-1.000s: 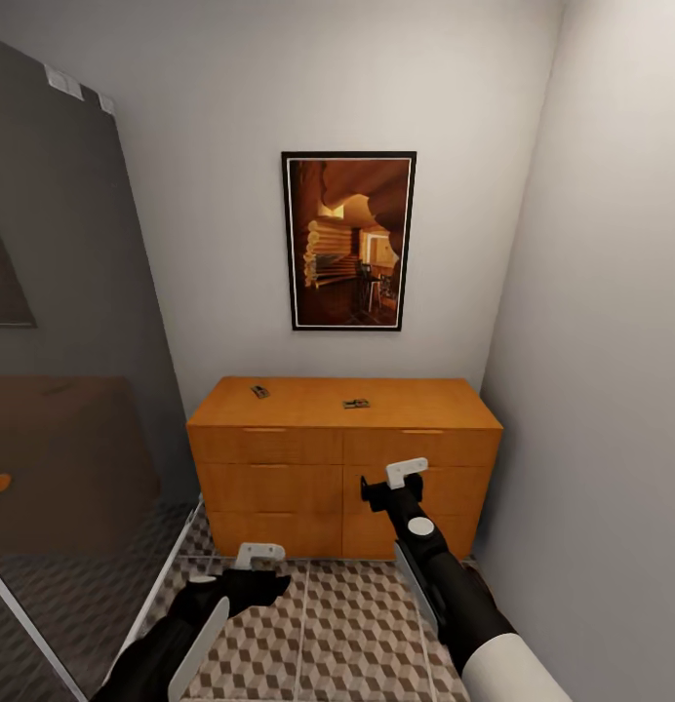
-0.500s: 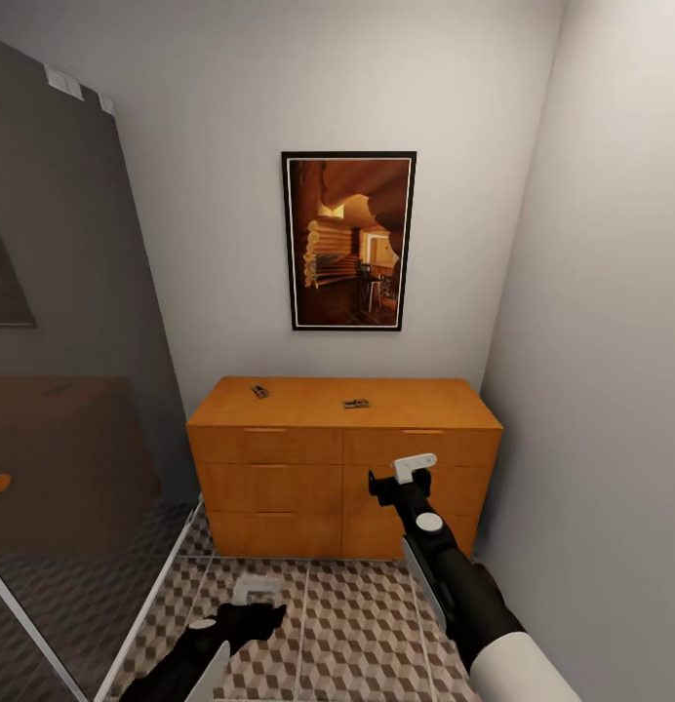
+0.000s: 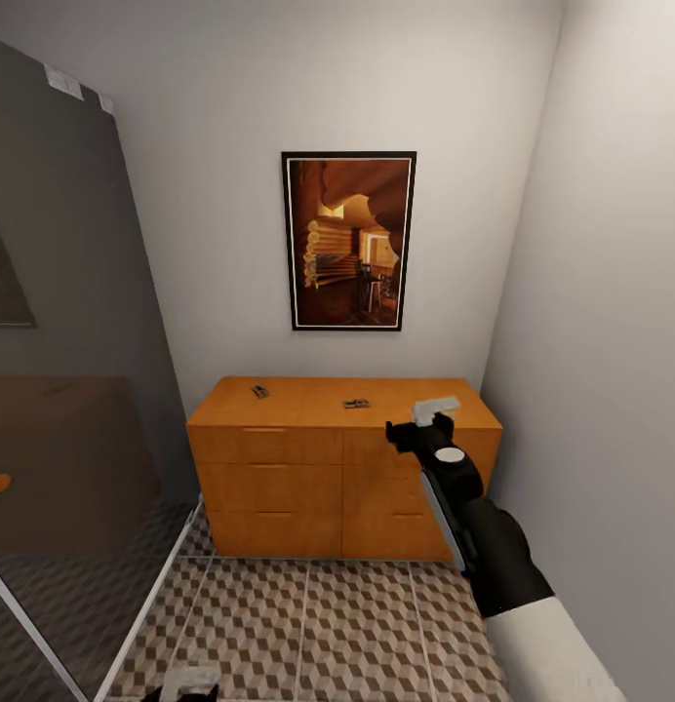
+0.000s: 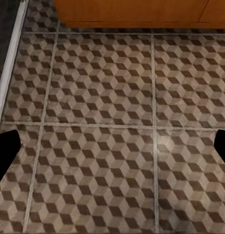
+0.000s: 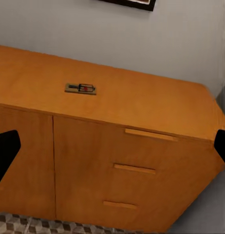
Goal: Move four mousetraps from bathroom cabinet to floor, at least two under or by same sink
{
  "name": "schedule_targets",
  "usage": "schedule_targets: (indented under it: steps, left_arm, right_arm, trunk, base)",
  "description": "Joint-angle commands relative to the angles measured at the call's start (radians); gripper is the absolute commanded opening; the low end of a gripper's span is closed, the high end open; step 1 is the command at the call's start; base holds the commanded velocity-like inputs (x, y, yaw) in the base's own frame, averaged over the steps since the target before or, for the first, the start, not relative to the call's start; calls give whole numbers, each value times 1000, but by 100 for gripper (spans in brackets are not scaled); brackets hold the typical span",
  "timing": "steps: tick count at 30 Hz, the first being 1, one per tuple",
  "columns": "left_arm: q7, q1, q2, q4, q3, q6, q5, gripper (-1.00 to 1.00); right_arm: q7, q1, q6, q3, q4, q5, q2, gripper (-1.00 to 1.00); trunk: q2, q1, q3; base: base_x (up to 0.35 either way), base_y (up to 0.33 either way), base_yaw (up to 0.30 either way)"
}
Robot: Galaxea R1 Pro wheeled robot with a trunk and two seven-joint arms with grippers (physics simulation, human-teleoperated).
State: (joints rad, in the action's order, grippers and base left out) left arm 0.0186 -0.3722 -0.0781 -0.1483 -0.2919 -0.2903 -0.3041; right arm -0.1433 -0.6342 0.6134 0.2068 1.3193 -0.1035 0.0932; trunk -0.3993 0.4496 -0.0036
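Note:
The orange-brown cabinet (image 3: 308, 468) stands against the back wall. Two mousetraps lie on its top, one near the left rear (image 3: 259, 391) and one near the middle (image 3: 355, 403). My right gripper (image 3: 435, 409) is raised to the height of the cabinet top, in front of its right end, open and empty. In the right wrist view the middle mousetrap (image 5: 81, 88) lies flat, some way ahead of the gripper (image 5: 112, 148). My left gripper (image 3: 191, 680) hangs low over the bathroom floor (image 4: 107, 122), open with nothing in it. The sink is out of view.
A framed picture (image 3: 348, 240) hangs above the cabinet. A dark glass panel (image 3: 64, 370) with a metal floor rail (image 4: 8, 83) closes off the left side. The pale wall (image 3: 611, 341) runs close along the right, next to my right arm.
My right arm has risen from drawer height to the level of the cabinet top. The left arm has dropped toward the floor, to the bottom edge of the head view.

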Motion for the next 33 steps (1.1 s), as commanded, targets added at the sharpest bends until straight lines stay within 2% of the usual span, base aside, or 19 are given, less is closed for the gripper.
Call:
schedule_targets:
  steps: [1, 2, 4, 5, 7, 8, 10, 11, 18, 20, 25, 26, 33]
  left_arm:
    - [2, -1, -7, 37, -10, -55, -8, 100]
    - [2, -1, -10, 65, -10, -94, -8, 100]
    - [2, -1, -13, 92, -10, -123, -8, 100]
    - [1, -1, -14, 116, -10, -145, -8, 100]
    - [1, -1, -15, 133, -10, -161, -8, 100]
    - [0, -1, -16, 145, -10, -174, -8, 100]
    - [0, -1, -16, 153, -10, -187, -8, 100]
    - [0, -1, -17, 158, -10, -199, -8, 100]
    - [0, -1, -17, 170, -10, -231, -9, 100]
    - [0, -1, -17, 175, -10, -232, -9, 100]
    - [0, 0, -17, 193, -10, -234, -9, 100]
    - [0, 0, -16, 197, -10, -234, -9, 100]
    - [0, -1, -16, 200, -10, -233, -9, 100]
  right_arm:
    - [0, -38, 75, 1, 38, -9, -2, 100]
    - [0, -76, 133, 0, 63, -8, -3, 100]
    - [1, -118, 188, -1, 78, -7, -4, 100]
    - [3, -161, 239, -2, 88, -5, -5, 100]
    - [10, -199, 281, -2, 94, -2, -5, 100]
    - [29, -231, 312, -2, 99, 2, -5, 100]
    - [60, -254, 331, -3, 101, 8, -5, 100]
    - [99, -268, 344, -2, 103, 12, -5, 100]
    - [276, -290, 364, -8, 100, 16, -14, 100]
    - [298, -292, 365, -11, 97, 17, -25, 100]
    - [333, -293, 365, -14, 91, 18, -70, 100]
    - [346, -292, 365, -15, 90, 19, -85, 100]
    - [376, -288, 364, -15, 89, 19, -97, 100]
  trunk:
    - [-1, 0, -1]
    - [-1, 0, -1]
    - [-1, 0, -1]
    - [-1, 0, -1]
    - [-1, 0, -1]
    - [-1, 0, -1]
    - [-1, 0, -1]
    - [-1, 0, -1]
    - [-1, 0, -1]
    - [-1, 0, -1]
    - [-1, 0, -1]
    - [-1, 0, -1]
    - [-1, 0, -1]
  base:
    - [0, 0, 0]
    - [0, 0, 0]
    - [0, 0, 0]
    - [0, 0, 0]
    - [0, 0, 0]
    - [0, 0, 0]
    - [0, 0, 0]
    - [0, 0, 0]
    - [0, 0, 0]
    - [0, 0, 0]
    - [5, 0, 0]
    - [140, 0, 0]
    - [271, 0, 0]
